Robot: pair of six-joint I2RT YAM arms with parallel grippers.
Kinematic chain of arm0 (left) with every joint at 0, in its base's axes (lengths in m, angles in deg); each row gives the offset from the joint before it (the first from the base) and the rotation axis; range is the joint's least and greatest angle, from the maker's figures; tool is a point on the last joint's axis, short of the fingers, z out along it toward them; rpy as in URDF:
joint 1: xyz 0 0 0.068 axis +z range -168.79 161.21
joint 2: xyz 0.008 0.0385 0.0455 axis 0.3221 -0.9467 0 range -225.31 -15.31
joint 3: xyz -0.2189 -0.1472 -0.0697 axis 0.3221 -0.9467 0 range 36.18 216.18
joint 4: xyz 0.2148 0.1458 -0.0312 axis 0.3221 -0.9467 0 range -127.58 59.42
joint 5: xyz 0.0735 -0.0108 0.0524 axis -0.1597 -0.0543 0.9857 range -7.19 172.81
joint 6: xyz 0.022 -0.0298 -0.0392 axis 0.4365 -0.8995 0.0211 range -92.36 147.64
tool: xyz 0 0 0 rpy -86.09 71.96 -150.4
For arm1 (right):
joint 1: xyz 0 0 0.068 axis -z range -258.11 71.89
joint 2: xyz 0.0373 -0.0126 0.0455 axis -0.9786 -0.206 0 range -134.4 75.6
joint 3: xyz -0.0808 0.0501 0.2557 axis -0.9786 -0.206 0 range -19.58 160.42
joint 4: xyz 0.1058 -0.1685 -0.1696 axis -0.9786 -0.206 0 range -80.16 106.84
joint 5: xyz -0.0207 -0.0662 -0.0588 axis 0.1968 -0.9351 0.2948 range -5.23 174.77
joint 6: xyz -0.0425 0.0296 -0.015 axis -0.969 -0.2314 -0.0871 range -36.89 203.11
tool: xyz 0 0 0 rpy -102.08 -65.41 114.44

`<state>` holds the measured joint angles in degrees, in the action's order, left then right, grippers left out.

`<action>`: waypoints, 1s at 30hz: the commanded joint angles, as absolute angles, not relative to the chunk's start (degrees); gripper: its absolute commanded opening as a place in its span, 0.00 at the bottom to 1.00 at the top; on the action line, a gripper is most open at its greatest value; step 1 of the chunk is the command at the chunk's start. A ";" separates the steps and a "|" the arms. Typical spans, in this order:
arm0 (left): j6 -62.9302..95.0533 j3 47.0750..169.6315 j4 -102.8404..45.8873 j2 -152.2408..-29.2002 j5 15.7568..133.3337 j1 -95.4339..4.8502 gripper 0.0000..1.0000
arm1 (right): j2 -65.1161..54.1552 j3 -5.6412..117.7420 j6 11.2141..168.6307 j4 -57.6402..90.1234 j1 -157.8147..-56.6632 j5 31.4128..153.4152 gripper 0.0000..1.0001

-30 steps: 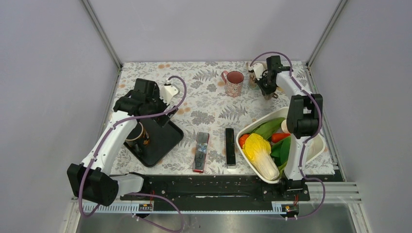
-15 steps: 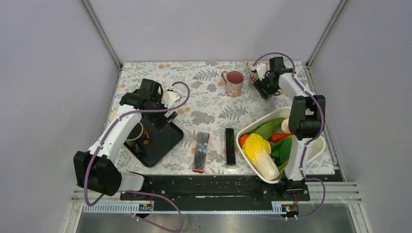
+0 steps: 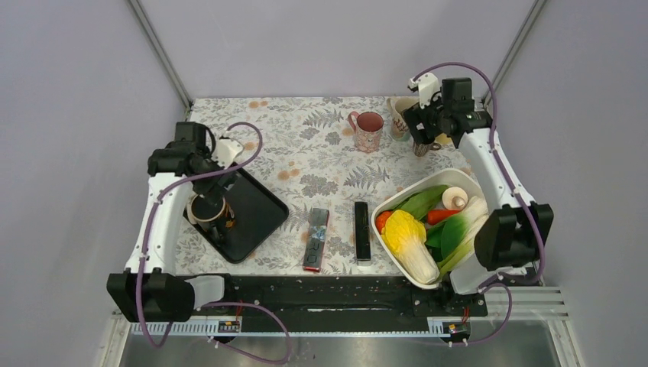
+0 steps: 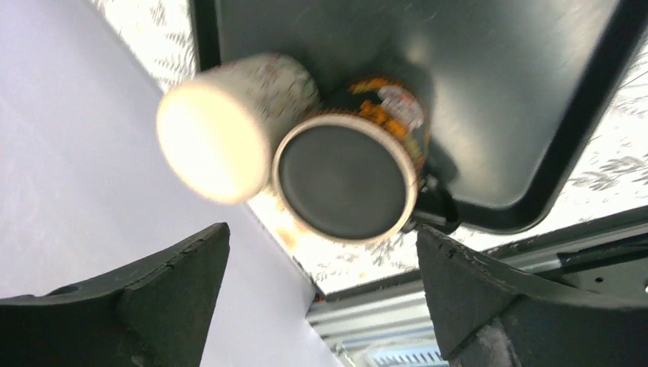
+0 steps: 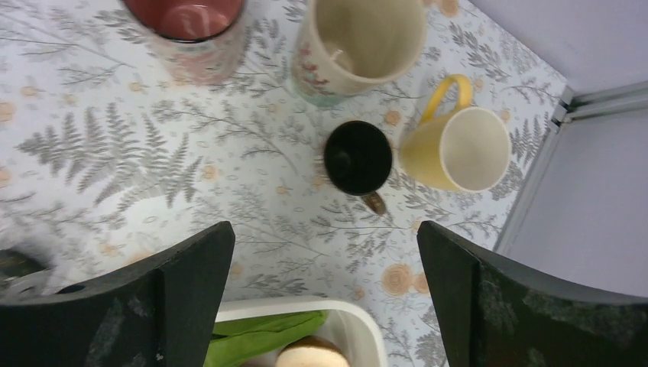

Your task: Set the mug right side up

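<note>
A small black mug (image 5: 358,157) stands mouth up on the fern-print cloth, its brown handle toward the right; in the top view the black mug (image 3: 422,147) shows just below my right wrist. My right gripper (image 5: 325,229) hangs above and a little nearer than it, open and holding nothing. At the left, my left gripper (image 4: 322,232) is open over the black tray (image 4: 497,115). Below it stand a dark orange-patterned mug (image 4: 344,183) with a cream rim and a pale cup (image 4: 221,130) leaning against it.
A yellow mug (image 5: 458,149), a cream floral mug (image 5: 359,42) and a pink mug (image 3: 367,128) stand close round the black one. A white basket (image 3: 386,205) of vegetables sits at the near right. Two remotes (image 3: 316,238) (image 3: 361,231) lie mid-table. Walls close in on both sides.
My right gripper opened, let go of the black mug and rose away from it. My left arm swung left over the tray's left end.
</note>
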<state>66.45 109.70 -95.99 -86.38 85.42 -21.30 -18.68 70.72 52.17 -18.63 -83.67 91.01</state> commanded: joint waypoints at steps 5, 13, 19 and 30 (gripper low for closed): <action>70.86 108.73 -99.15 -81.64 91.87 -7.51 0.83 | -4.81 54.66 60.40 -9.60 -90.89 95.32 0.99; 73.48 95.32 -90.72 -78.24 93.45 -5.96 0.74 | 3.24 43.88 64.42 -0.73 -92.32 99.82 1.00; 72.77 89.87 -88.39 -80.30 94.76 -8.72 0.64 | 5.25 43.16 64.74 -0.43 -92.44 99.95 0.99; 65.39 87.76 -87.18 -84.41 89.95 -23.82 0.57 | 5.58 42.62 64.76 0.18 -92.44 101.23 1.00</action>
